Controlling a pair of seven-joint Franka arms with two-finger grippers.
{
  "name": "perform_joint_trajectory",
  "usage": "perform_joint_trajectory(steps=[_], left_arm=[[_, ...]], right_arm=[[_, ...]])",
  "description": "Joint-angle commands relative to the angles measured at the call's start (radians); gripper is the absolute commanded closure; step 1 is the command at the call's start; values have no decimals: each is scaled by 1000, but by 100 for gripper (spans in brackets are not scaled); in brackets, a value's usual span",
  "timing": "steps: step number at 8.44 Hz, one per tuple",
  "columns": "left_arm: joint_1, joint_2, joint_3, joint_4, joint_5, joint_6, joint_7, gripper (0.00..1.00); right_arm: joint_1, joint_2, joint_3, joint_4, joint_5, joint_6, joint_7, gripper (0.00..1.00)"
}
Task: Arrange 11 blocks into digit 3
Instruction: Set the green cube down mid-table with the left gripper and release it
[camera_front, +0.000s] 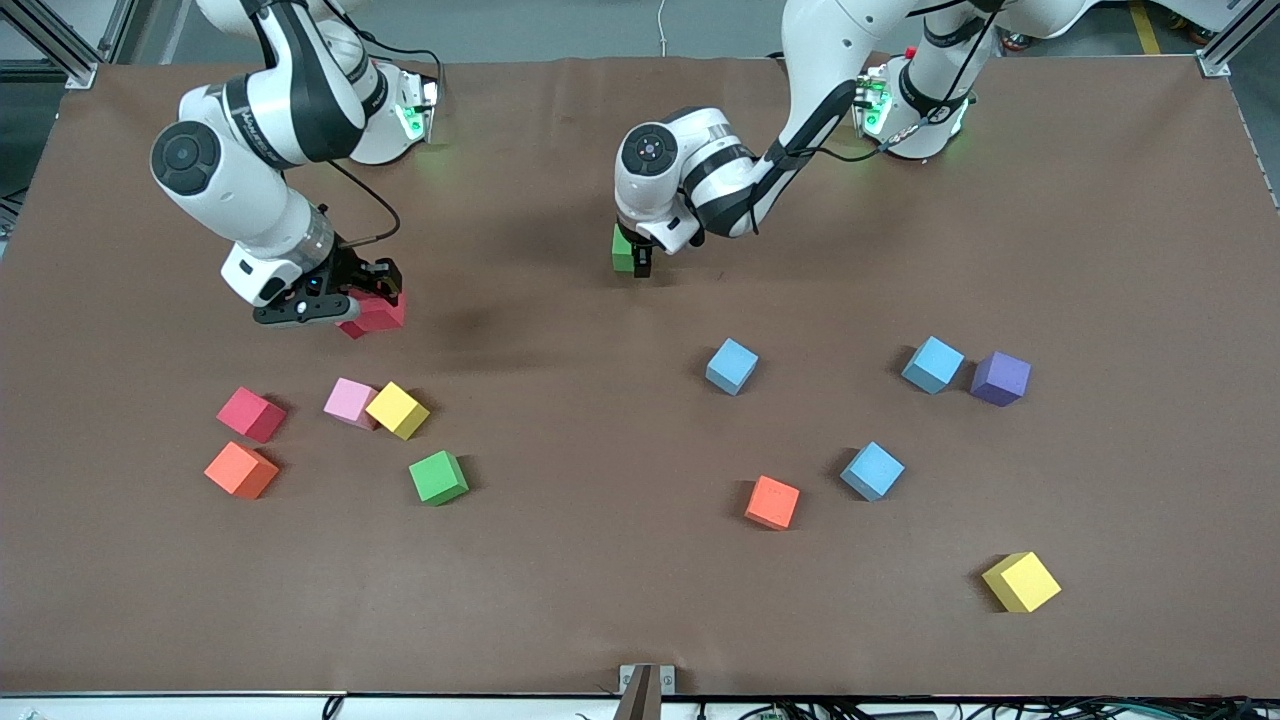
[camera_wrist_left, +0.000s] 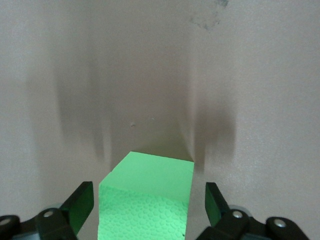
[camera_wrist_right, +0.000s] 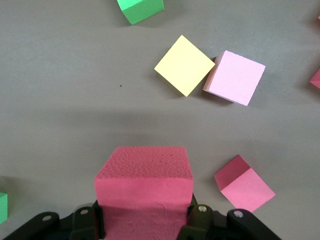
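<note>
Worktop (camera_front: 640, 600) covered edge to edge with matte brown sheet, faintly creased, soft shadows across it. Grey floor (camera_front: 560, 25) past edge by arm bases. Aluminium frame posts (camera_front: 60, 45) at corners. Small metal bracket (camera_front: 646, 680) and cables (camera_front: 1000, 708) along edge nearest front camera.

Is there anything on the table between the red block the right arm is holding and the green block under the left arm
Nothing visible. The stretch of table between the red block in the right end effector and the green block is bare.
</note>
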Motion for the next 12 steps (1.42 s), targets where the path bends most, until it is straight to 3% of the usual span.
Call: perform_joint_trajectory(steps=[1, 3, 6, 8, 12], left_arm=[[-11, -84, 2, -18, 15, -41, -32, 1], [-10, -156, 2, -18, 20, -109, -10, 0], [33, -178, 5, 31, 58, -144, 124, 0], [100, -185, 7, 82, 62, -201, 253, 0], [286, -250, 7, 86, 69, -230, 590, 0]], right_arm=[[16, -2, 1, 6, 20, -8, 23, 87], [19, -2, 2, 20, 20, -25, 25, 87], [59, -2, 1, 28, 20, -34, 81, 87], [111, -2, 1, 28, 20, -34, 149, 87], [251, 6, 1, 28, 17, -29, 330, 87]])
